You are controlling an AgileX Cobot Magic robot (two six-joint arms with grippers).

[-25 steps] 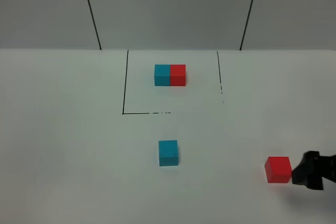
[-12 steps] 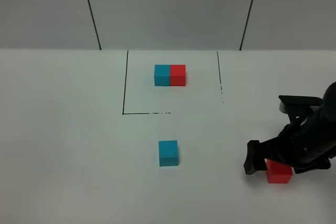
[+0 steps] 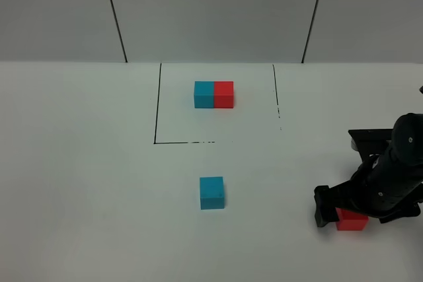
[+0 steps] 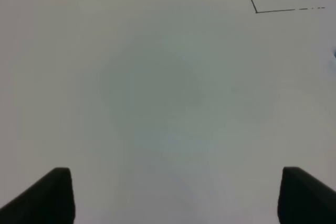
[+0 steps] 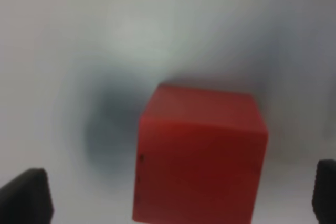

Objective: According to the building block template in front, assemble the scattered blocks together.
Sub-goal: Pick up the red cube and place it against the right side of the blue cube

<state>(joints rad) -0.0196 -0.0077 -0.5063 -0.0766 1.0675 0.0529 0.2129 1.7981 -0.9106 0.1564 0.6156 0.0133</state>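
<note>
Fingers of the left gripper are spread wide over bare bench, with nothing held. The building block template is set inside the marked outline as a reference, and the cyan cube lies in front of it. Farther right, the red cube is straddled, seemingly untouched, by the parted fingers of the right gripper, presumably ready for a grasp.

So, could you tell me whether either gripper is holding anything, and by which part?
Nothing is held. The right gripper straddles the matte red cube with jaws open and clear of its sides; the left gripper is empty.
</note>
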